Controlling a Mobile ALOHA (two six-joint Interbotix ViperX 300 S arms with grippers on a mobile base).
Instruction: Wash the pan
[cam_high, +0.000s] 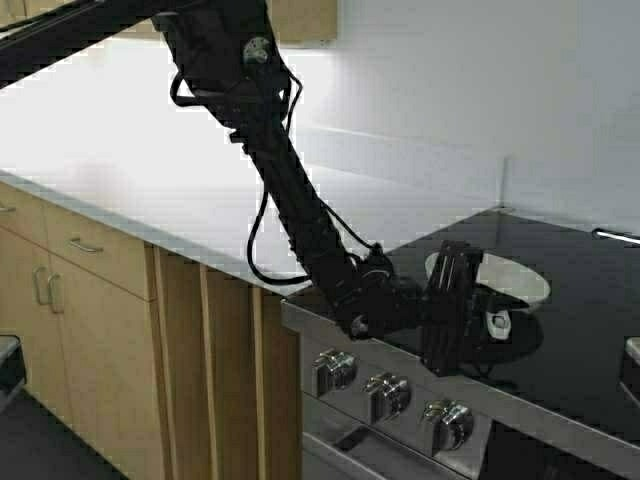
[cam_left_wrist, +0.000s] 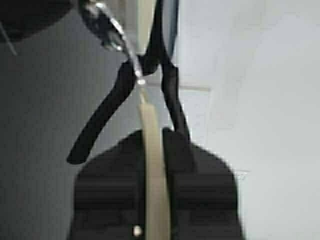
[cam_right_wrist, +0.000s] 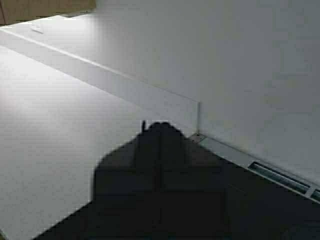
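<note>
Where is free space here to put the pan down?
The white countertop between the wooden cabinets and the stove looks bare. It is crowded at the stove's near-left corner, where the left gripper holds the pan by its handle, above the knobs.

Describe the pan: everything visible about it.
The pan is small, round and shallow, cream-white, held just above the black glass stovetop near its front left area. The high view shows only part of its rim and inside, since the left gripper blocks its near side. The left wrist view shows its thin cream handle edge-on, clamped between the gripper's dark fingers. Nothing is visible inside it.
</note>
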